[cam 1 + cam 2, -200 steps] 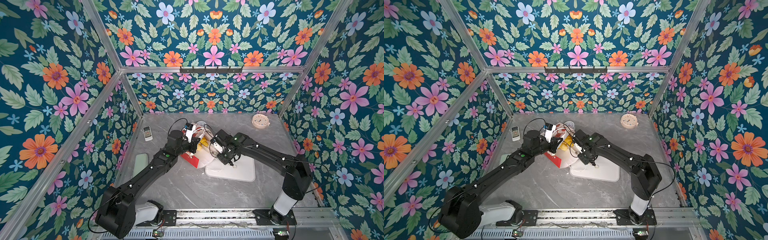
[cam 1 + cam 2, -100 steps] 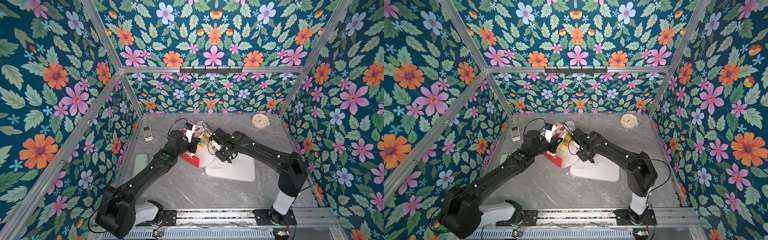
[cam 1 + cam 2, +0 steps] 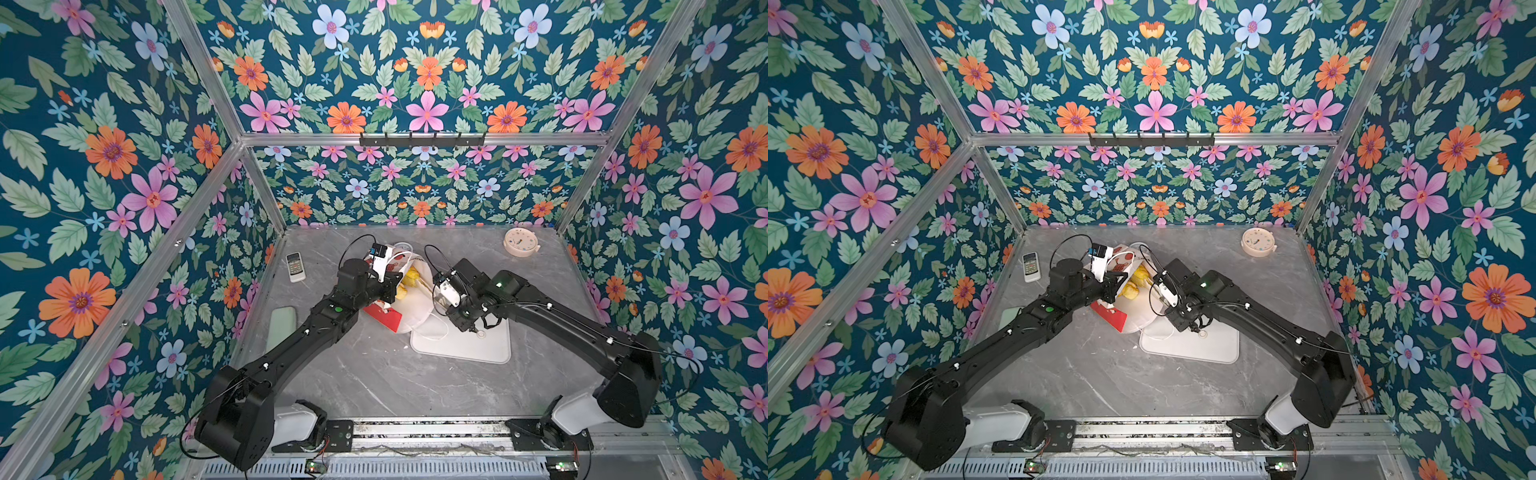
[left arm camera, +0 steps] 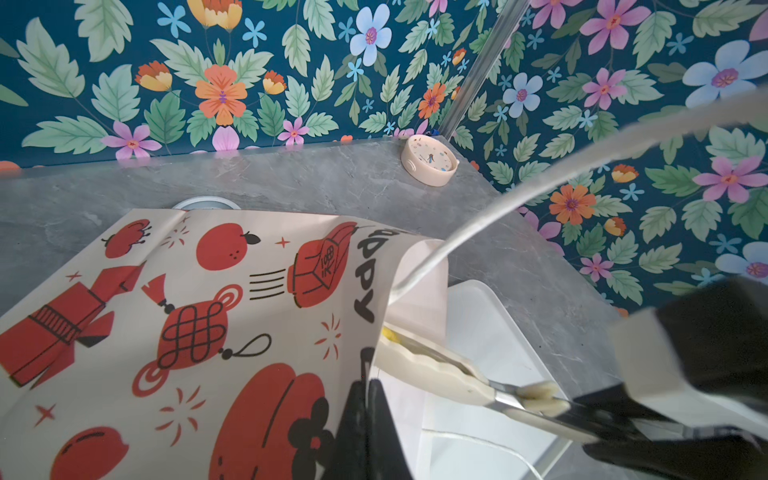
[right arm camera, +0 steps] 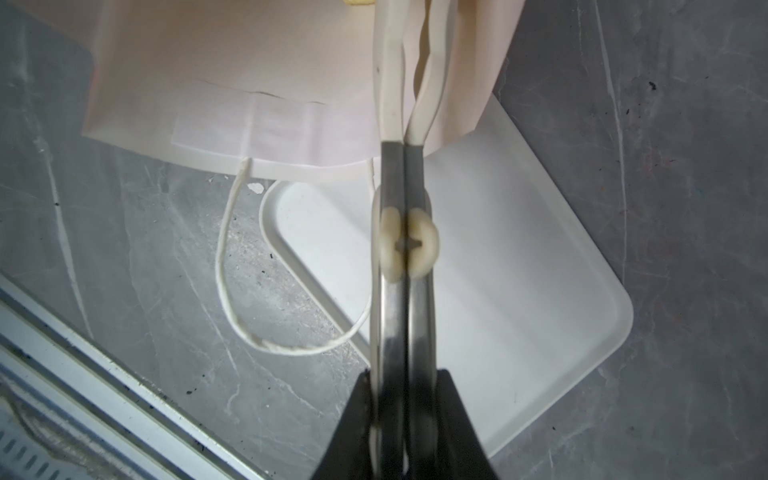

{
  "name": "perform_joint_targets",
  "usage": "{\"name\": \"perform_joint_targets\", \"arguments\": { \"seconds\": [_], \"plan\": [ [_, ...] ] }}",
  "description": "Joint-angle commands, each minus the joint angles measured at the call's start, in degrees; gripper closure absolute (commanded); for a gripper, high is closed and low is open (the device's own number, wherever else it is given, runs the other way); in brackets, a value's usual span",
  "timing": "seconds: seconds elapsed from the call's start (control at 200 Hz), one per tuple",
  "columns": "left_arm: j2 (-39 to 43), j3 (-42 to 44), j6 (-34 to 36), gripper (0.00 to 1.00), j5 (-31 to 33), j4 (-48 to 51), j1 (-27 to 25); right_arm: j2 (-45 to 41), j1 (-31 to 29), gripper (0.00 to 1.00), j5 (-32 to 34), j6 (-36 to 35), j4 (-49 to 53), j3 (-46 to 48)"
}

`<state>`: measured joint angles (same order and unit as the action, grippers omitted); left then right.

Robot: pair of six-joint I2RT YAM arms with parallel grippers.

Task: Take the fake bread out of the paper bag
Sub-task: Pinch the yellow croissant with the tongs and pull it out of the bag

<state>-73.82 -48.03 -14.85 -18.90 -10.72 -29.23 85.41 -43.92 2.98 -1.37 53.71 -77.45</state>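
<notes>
We note the red-and-white paper gift bag (image 3: 384, 318) lying tilted on the grey marbled bench (image 3: 374, 382), its mouth over a corner of the flat white plastic tray (image 3: 478, 351); golden-yellow toy bread (image 3: 409, 279) sits inside. Left fingers (image 4: 353, 424) are pinched together on the bag's rim; right fingers (image 5: 451, 399) are clamped on steel tongs with cream tips (image 5: 392, 299), which are squeezed shut with the tips inside the mouth.
</notes>
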Motion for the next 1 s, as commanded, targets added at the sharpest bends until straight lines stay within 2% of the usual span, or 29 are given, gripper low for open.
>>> {"name": "perform_joint_targets", "arguments": {
  "seconds": [0.0,0.15,0.43,0.82,0.995],
  "plan": [
    [-0.43,-0.48,-1.69,1.00,2.31,-2.54,0.06,-2.12,-0.02,1.00,-1.68,1.71,2.84,0.52],
    [-0.53,-0.70,-2.78,1.00,5.04,-3.22,0.11,-5.17,-0.16,1.00,-1.78,4.07,7.70,1.80],
    [-1.96,-1.44,-4.45,1.00,6.85,-5.10,0.14,-17.12,-0.64,1.00,-3.67,11.75,14.08,3.86],
    [-4.48,-2.50,-5.89,1.00,8.12,-6.85,0.14,-26.61,-0.99,1.00,3.70,21.49,28.52,1.79],
    [-4.07,-2.86,-5.61,1.00,8.91,-6.61,0.14,-25.64,-1.17,1.00,4.97,24.74,33.06,2.31]
  ]
}}
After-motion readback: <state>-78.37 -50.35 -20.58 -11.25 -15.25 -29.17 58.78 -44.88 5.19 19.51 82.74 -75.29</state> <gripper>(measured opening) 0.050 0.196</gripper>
